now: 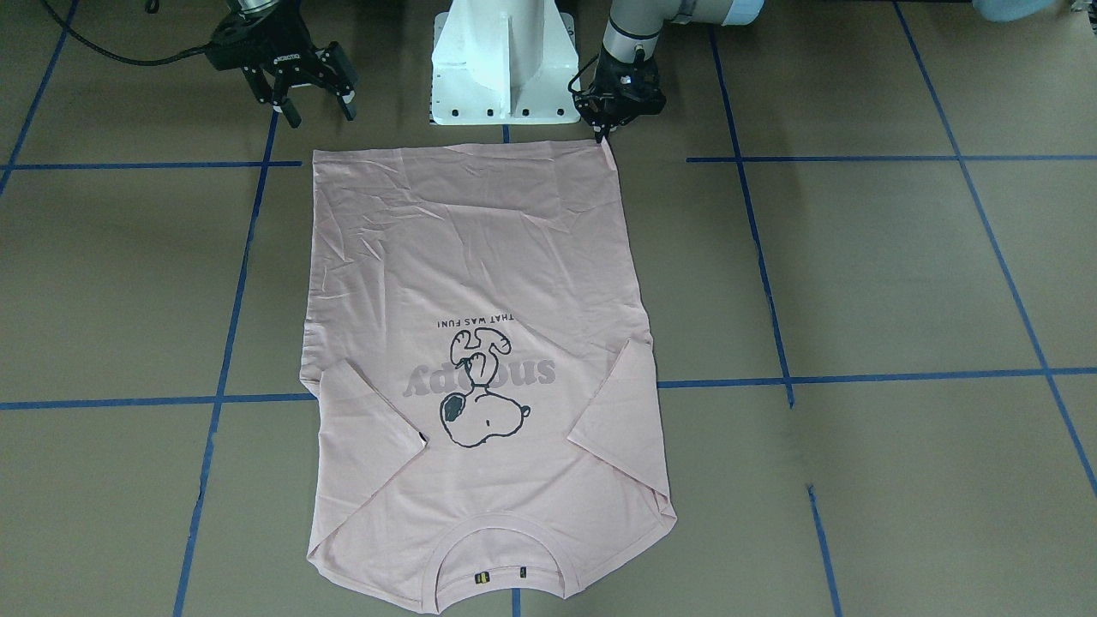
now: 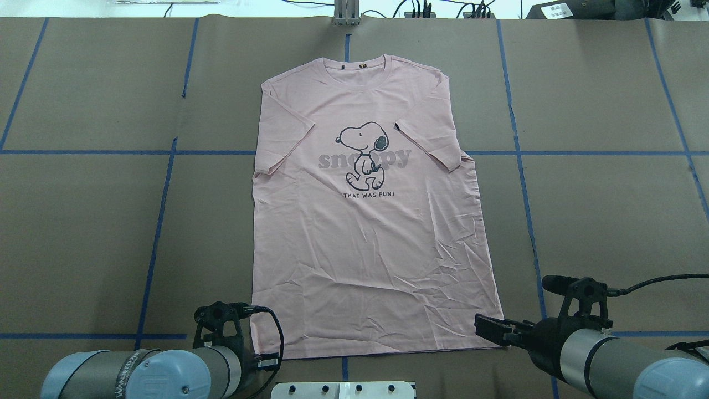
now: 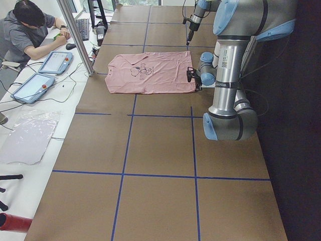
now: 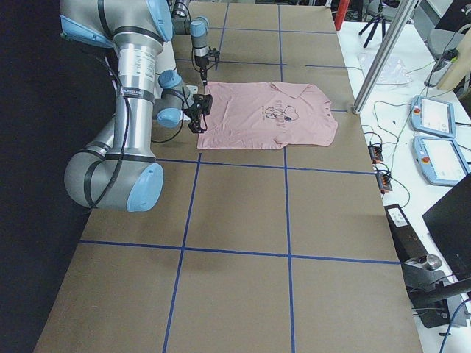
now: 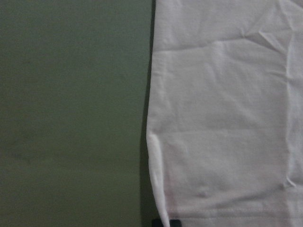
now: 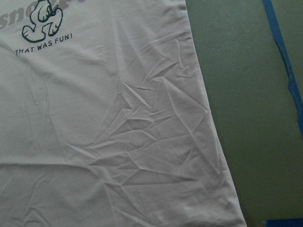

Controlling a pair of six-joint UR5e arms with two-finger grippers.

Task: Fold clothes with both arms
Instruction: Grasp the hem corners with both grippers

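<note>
The pale pink Snoopy T-shirt (image 1: 480, 257) lies flat and print up on the brown table, collar away from the robot and both sleeves folded inward. It also shows in the overhead view (image 2: 371, 249). My left gripper (image 1: 605, 133) is down at the hem corner on my left and looks shut on it. In the left wrist view its dark fingertip (image 5: 166, 222) meets the shirt's corner (image 5: 222, 118). My right gripper (image 1: 320, 114) is open and empty. It hovers just behind the other hem corner (image 2: 496, 341), with wrinkled cloth (image 6: 94, 118) below its camera.
The white pedestal base (image 1: 501, 68) stands just behind the hem. Blue tape lines (image 1: 857, 377) grid the brown table cover. An operator (image 3: 30, 30) sits at a side bench with tablets (image 3: 52, 63), and a metal post (image 3: 75, 35) stands at the table edge.
</note>
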